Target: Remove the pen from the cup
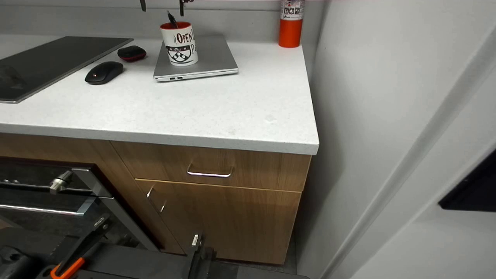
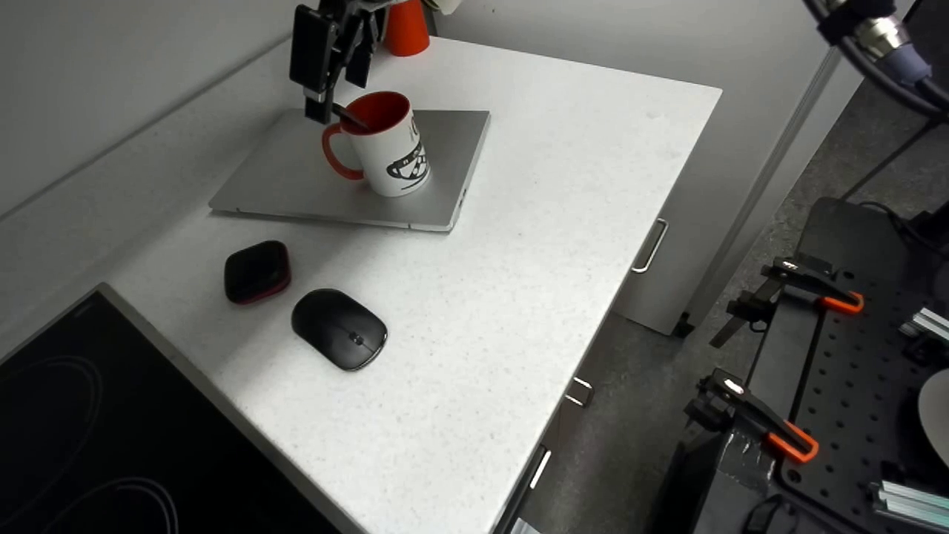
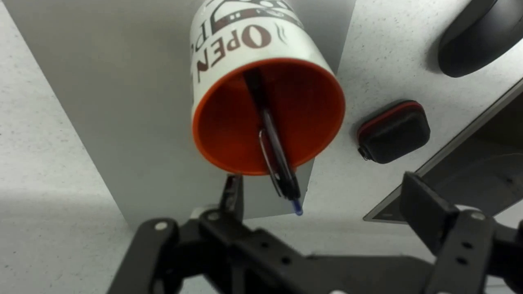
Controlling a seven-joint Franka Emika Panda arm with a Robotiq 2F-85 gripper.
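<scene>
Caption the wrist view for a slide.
A pen leans out of a mug set on a laptop; the open gripper holds nothing yet.

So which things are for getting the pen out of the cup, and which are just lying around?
For the job:
black pen
cup holding it
open jaws

Just lying around:
mouse
small black case
red canister
silver laptop under the cup

Above the enclosing cup [image 1: 180, 45], free room flanks the pen [image 3: 275, 136].
</scene>
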